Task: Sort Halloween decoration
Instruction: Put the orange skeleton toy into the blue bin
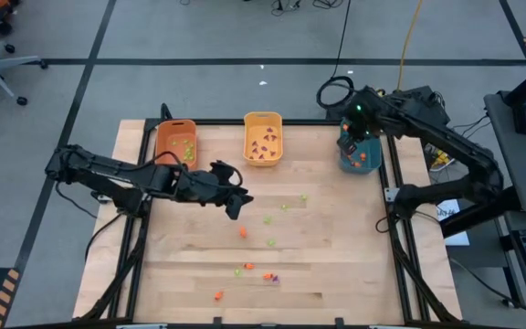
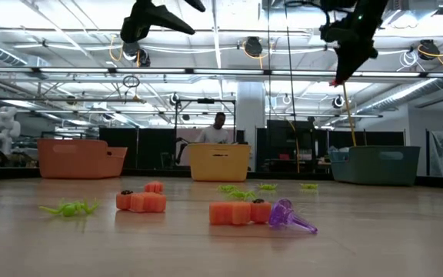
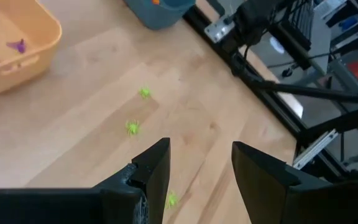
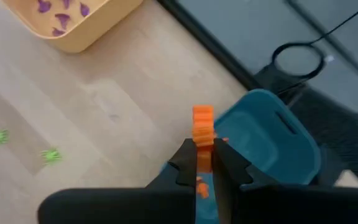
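Note:
Small orange, light green and purple trinkets of the Halloween decoration lie scattered on the wooden table (image 1: 336,274), among them an orange one (image 1: 242,232) and green ones (image 3: 132,127). My left gripper (image 3: 197,149) hovers part open to the left of the green ones, left of the table's middle (image 1: 238,206), touching nothing. My right gripper (image 4: 204,155) is shut on an orange trinket (image 4: 202,121) above the teal bin (image 4: 272,143) at the far right (image 1: 359,157). My right gripper pinches the orange trinket by its lower end (image 4: 203,144) between the two fingers. The rest of the trinket sticks out past the fingertips. The fingers slant downward from above. The trinket is lifted clear, over the teal bin's left side.
An orange bin (image 1: 176,140) with green trinkets and a yellow bin (image 1: 263,137) with purple ones stand along the far edge. More trinkets lie near the front edge (image 2: 239,212). Black frame rails (image 1: 400,238) border the table. A person (image 2: 218,131) shows far behind.

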### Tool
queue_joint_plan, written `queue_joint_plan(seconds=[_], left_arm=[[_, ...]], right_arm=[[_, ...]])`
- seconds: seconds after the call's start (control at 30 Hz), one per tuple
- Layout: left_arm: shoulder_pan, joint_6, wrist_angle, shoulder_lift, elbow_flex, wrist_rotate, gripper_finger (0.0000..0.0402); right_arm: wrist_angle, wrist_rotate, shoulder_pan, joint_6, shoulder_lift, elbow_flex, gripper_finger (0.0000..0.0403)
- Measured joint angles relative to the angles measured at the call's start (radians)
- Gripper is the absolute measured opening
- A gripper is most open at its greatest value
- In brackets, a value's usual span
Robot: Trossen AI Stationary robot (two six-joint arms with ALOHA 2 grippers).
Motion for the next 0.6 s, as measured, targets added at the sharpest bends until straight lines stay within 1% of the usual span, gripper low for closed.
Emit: queue_joint_plan(seconds=[0.03,0.27,0.43,0.6], left_arm=[[-0.001,-0.002,-0.012,0.0,0.0,0.007,0.0175],[-0.002,0.011,-0.062,0.0,0.0,0.019,0.0175],[-0.001,0.058,-0.064,-0.004,0.0,0.077,0.0175],[-0.001,0.059,-0.101,-0.004,0.0,0.079,0.0175]], right_arm=[[0.002,-0.019,-0.021,-0.008,0.012,0.0,0.0003],[0.001,-0.02,-0.144,0.008,0.097,0.0,0.0003],[-0.042,-0.023,-0.189,0.039,0.134,0.0,0.0003],[-0.086,-0.046,-0.224,0.053,0.16,-0.001,0.0004]])
